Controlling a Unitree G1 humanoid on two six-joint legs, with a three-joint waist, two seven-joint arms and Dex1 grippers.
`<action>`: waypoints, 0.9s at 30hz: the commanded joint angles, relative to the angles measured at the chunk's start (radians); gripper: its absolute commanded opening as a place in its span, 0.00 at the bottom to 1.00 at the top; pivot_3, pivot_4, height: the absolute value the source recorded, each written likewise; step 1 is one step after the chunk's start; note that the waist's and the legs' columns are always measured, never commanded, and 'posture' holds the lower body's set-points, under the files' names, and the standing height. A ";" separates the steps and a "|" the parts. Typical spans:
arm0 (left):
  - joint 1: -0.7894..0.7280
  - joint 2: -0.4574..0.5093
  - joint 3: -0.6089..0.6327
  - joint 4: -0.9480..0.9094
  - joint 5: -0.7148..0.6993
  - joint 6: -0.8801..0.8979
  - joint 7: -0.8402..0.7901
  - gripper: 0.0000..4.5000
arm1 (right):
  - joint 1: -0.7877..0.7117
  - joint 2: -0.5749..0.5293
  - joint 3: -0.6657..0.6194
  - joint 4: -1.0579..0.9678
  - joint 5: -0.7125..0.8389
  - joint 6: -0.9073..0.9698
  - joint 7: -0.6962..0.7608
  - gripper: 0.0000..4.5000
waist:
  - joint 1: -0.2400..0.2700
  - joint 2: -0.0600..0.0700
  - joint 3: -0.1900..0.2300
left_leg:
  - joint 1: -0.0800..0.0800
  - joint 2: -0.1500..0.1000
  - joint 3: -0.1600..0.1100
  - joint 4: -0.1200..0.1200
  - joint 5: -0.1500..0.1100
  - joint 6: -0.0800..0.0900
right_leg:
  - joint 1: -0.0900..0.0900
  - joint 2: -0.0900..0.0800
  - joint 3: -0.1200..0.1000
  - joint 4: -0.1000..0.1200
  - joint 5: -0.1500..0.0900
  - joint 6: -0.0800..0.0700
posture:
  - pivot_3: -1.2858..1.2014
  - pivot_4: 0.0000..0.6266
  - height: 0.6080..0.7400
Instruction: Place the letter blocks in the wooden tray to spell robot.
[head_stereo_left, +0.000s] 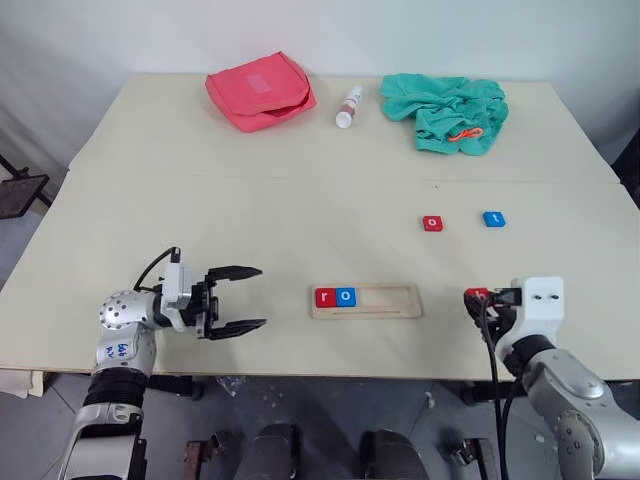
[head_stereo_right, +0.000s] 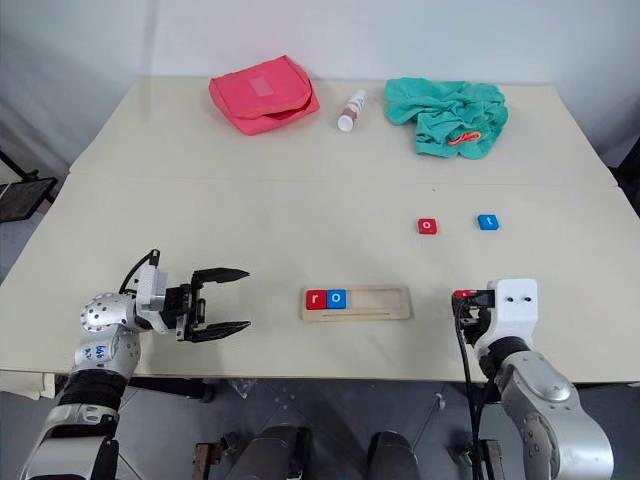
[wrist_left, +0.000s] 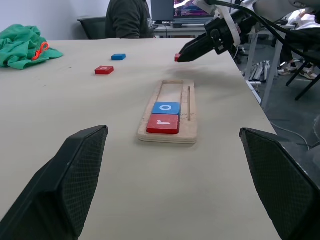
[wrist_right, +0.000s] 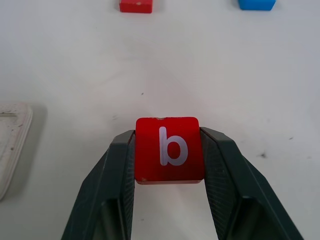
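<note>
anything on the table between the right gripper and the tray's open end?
No. Between the right gripper, jaws shut on the red b block, and the wooden tray, the head views show bare tabletop.

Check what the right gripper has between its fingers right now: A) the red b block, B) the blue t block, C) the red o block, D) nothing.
A: the right gripper is shut on the red b block, while the red o block and the blue t block lie loose on the table.
</note>
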 joint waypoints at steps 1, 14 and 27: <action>0.000 0.013 -0.002 -0.018 -0.018 -0.004 -0.080 1.00 | 0.000 0.014 0.007 -0.001 -0.007 -0.040 -0.001 0.49 | 0.000 0.000 0.000 | 0.000 0.000 0.000 0.000 0.000 0.000 | 0.000 0.000 0.000 0.000 0.000 0.000 | 0.52 0.24 1.00; 0.043 0.022 0.002 -0.086 -0.038 0.025 -0.068 1.00 | -0.002 -0.202 -0.013 0.013 0.050 -0.094 0.261 0.99 | 0.001 0.000 0.000 | 0.000 0.000 0.001 0.000 0.000 0.000 | -0.001 0.000 0.001 0.001 0.000 0.000 | 0.52 0.24 1.00; 0.116 0.018 0.004 -0.154 -0.056 0.030 -0.052 1.00 | -0.229 -0.769 0.193 0.535 -0.098 -0.519 1.001 0.99 | 0.000 0.000 0.000 | 0.000 0.000 0.003 0.001 -0.001 0.001 | 0.002 0.000 0.000 -0.004 0.000 0.000 | 0.52 0.24 1.00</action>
